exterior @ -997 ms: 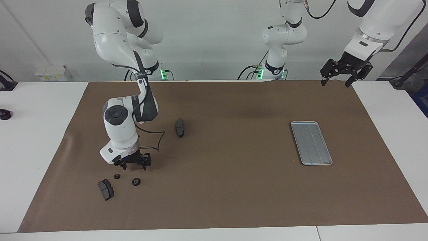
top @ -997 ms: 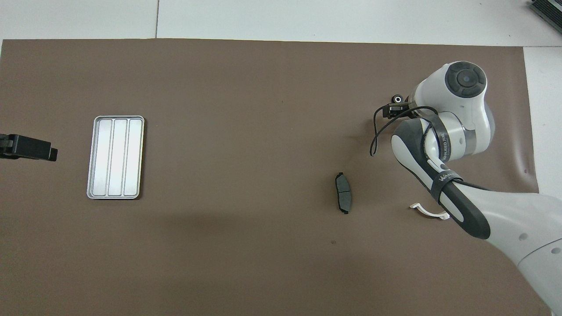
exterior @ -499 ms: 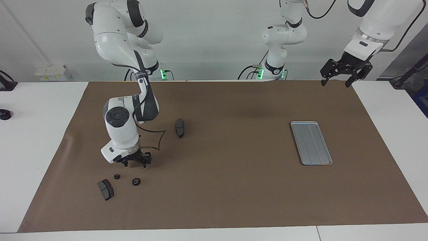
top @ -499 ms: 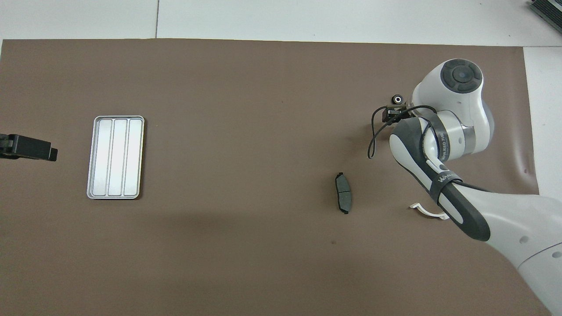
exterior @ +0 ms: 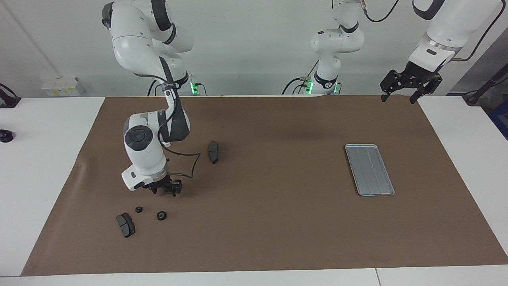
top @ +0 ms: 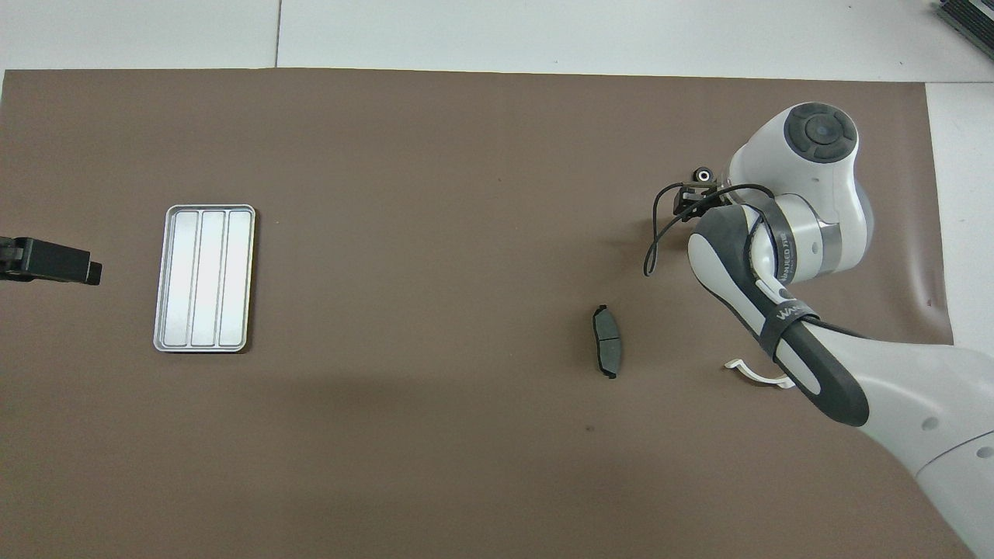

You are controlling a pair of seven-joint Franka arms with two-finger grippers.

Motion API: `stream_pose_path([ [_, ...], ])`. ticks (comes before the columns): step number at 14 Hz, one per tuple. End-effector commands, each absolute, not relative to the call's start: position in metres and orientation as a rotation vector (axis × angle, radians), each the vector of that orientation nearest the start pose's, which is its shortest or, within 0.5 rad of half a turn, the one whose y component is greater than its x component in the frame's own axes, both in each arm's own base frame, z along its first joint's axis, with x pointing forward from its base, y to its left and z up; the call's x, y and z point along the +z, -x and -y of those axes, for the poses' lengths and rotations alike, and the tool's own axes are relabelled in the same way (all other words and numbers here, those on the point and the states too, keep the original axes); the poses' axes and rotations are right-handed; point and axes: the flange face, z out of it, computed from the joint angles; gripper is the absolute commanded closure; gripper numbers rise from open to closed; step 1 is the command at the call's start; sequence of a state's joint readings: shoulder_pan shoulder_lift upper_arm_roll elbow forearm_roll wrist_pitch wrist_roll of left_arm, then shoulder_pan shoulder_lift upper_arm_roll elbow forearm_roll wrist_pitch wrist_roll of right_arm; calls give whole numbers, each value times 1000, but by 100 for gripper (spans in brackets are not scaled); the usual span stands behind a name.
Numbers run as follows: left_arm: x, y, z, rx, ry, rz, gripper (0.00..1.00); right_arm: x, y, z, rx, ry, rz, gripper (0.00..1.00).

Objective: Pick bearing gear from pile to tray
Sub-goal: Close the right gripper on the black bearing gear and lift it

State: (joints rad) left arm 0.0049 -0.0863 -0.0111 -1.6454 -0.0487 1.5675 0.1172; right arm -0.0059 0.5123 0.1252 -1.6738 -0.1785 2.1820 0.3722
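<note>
Low right gripper above mat, gears nearby

Robotics lab: two white Franka arms bolted at a white desk under a brown mat, bare white wall, loose cabling, green status lights at the bases.

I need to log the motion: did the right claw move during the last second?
Yes. In the facing view the right claw has drifted away from the larger gear, toward the brake pad nearer the robots.
</note>
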Motion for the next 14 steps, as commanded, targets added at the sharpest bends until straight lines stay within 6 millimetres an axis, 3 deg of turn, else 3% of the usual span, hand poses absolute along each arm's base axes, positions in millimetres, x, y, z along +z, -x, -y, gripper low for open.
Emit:
stream_pose_path([
  [1,636,-523,6,9,3166,-200,0,307,-663,-65,-2,3198,-333,32],
  [4,635,-522,19,10,3164,-224,0,301,-655,-64,26,3202,-345,38],
  [8,635,-526,17,-46,3170,-216,0,296,-647,-64,48,3196,-436,41],
  [14,639,-524,18,26,3108,-254,0,295,-645,-64,53,3196,-441,52],
])
